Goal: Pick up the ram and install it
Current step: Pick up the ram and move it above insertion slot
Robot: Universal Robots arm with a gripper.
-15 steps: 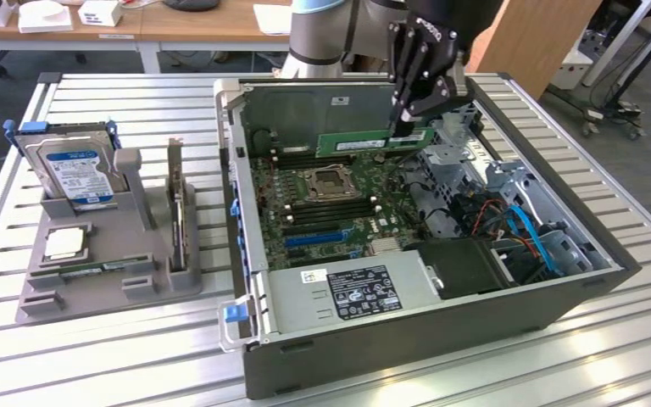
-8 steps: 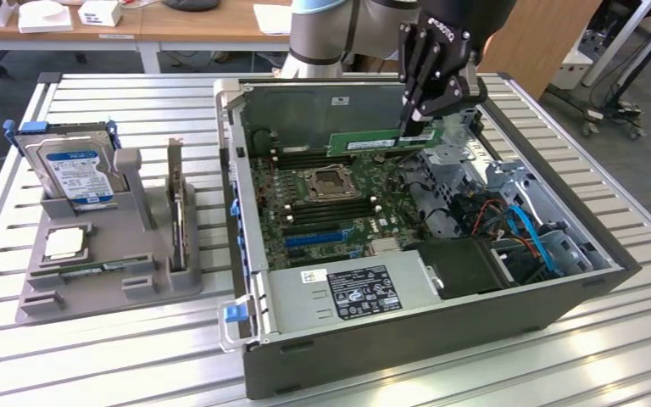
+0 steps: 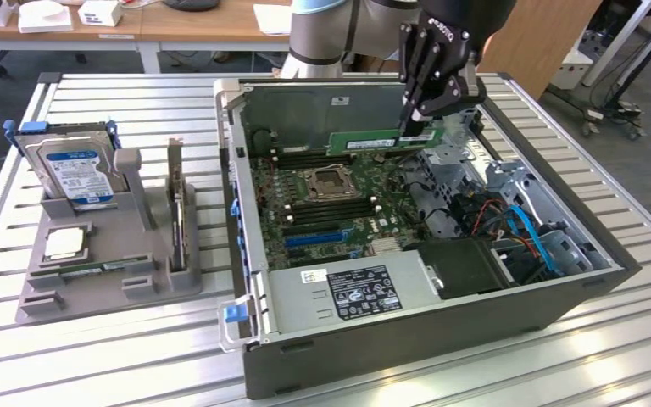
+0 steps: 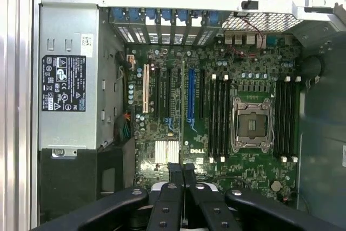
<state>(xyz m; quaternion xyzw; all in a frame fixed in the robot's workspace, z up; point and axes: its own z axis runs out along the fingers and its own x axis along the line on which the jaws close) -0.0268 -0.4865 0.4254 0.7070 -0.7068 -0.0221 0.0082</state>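
1. The black two-fingered robot gripper [image 3: 420, 129] is clenched on the ram [image 3: 373, 141], a long, thin green circuit-board stick with a small white label. It pinches the stick a little to the 3 o'clock side of its middle in the exterior view.
2. The ram lies level with its long edge down and runs out from the fingers both ways, farther toward 9 o'clock. It hangs over the 12 o'clock part of the open dark-grey metal computer case [image 3: 597, 280].
3. Below it is the green motherboard [image 3: 337, 216], with the square silver processor socket [image 3: 331, 182] at about 6 o'clock from the stick. The ram's lower edge is clear of the board.
4. In the wrist view the gripper [image 4: 182, 179] has its fingers pressed together above the board. The rows of black memory slots [image 4: 218, 117] flank the socket [image 4: 252, 125].
5. A grey metal power-supply box with a black label [image 3: 354, 292] fills the case's 6 o'clock corner.
6. At 9 o'clock from the case, well apart, a grey plastic parts stand [image 3: 99, 288] sits on the slatted aluminium table [image 3: 31, 356]. It holds an upright silver hard drive with a blue label [image 3: 75, 174] and a dark expansion card [image 3: 175, 203].
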